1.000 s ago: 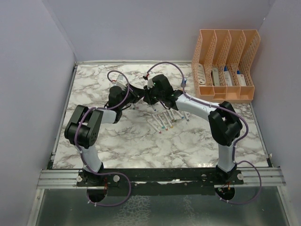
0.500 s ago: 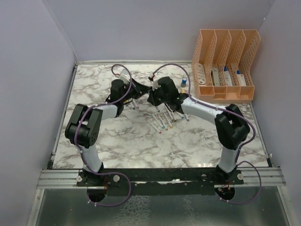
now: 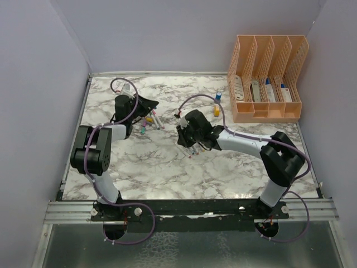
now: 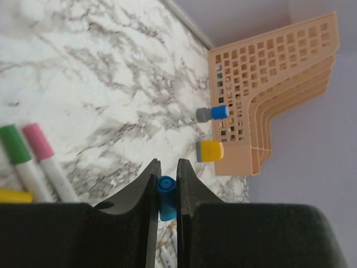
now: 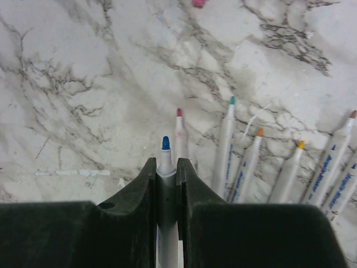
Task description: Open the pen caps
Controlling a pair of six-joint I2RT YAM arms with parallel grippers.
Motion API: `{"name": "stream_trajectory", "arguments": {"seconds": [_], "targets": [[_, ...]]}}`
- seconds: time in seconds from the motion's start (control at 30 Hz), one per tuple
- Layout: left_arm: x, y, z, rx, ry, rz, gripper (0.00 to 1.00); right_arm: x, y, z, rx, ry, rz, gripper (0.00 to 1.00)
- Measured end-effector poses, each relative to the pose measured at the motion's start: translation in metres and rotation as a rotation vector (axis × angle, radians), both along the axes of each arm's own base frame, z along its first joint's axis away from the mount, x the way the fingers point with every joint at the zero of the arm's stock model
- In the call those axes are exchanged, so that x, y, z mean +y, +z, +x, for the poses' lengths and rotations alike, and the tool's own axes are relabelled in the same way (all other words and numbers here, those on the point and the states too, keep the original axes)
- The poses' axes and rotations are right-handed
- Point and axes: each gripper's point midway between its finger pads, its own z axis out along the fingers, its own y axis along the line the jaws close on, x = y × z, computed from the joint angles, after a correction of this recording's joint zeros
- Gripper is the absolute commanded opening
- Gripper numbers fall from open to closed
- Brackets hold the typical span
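My left gripper (image 3: 152, 104) is at the back left of the table, shut on a small blue pen cap (image 4: 165, 192) pinched between its fingers. My right gripper (image 3: 191, 146) is at the table's middle, shut on a white pen (image 5: 165, 167) whose bare blue tip sticks out past the fingers. It hangs just above a row of uncapped white pens (image 5: 245, 167) with red, teal, orange and yellow tips. Pens with green (image 4: 14, 144) and pink (image 4: 38, 140) caps lie below the left gripper, and loose caps and pens (image 3: 148, 119) lie there in the top view.
An orange file organiser (image 3: 268, 78) stands at the back right and shows in the left wrist view (image 4: 279, 84). A blue cylinder (image 3: 217, 96) and a yellow block (image 3: 216, 111) lie just left of it. Purple walls close in the table.
The grippers were together at the table's middle back. They have pulled apart: the left swung left with the blue cap, the right came toward the near side with the pen.
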Motion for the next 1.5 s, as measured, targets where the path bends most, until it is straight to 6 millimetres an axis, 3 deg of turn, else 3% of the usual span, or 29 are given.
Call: {"name": "stream_trajectory", "arguments": {"seconds": [0.07, 0.17, 0.37, 0.53, 0.67, 0.73, 0.9, 1.03, 1.13, 1.23, 1.4, 1.5], "targets": [[0.007, -0.016, -0.014, 0.044, 0.009, 0.012, 0.0, 0.009, -0.002, -0.01, -0.002, 0.027, -0.005, 0.01], [0.027, -0.024, -0.029, 0.077, 0.044, 0.022, 0.0, 0.023, -0.01, -0.026, 0.0, 0.067, -0.025, 0.01], [0.067, -0.01, -0.043, 0.037, 0.127, 0.041, 0.0, 0.036, -0.038, -0.047, 0.024, 0.112, -0.082, 0.01], [0.08, -0.021, -0.049, 0.059, 0.151, 0.057, 0.0, 0.034, -0.053, -0.046, 0.032, 0.102, -0.112, 0.02], [0.085, -0.036, -0.051, 0.096, 0.154, 0.062, 0.0, 0.035, -0.055, -0.043, 0.027, 0.096, -0.116, 0.16], [0.087, -0.045, -0.051, 0.117, 0.155, 0.065, 0.0, 0.036, -0.054, -0.041, 0.023, 0.093, -0.115, 0.3], [0.089, -0.063, -0.054, 0.163, 0.155, 0.073, 0.0, 0.037, -0.054, -0.038, 0.015, 0.082, -0.116, 0.44], [0.089, -0.071, -0.055, 0.18, 0.154, 0.081, 0.11, 0.037, -0.053, -0.036, 0.008, 0.074, -0.119, 0.59], [0.09, -0.08, -0.056, 0.199, 0.151, 0.087, 0.16, 0.04, -0.047, -0.031, -0.011, 0.063, -0.114, 0.69], [0.091, -0.093, -0.058, 0.23, 0.15, 0.092, 0.21, 0.05, -0.028, -0.019, -0.051, 0.052, -0.092, 0.7], [0.094, -0.103, -0.061, 0.257, 0.157, 0.094, 0.29, 0.091, 0.017, 0.022, -0.164, 0.025, -0.018, 0.7], [0.096, -0.105, -0.063, 0.261, 0.16, 0.096, 0.35, 0.11, 0.03, 0.043, -0.212, 0.009, -0.001, 0.67]]}}
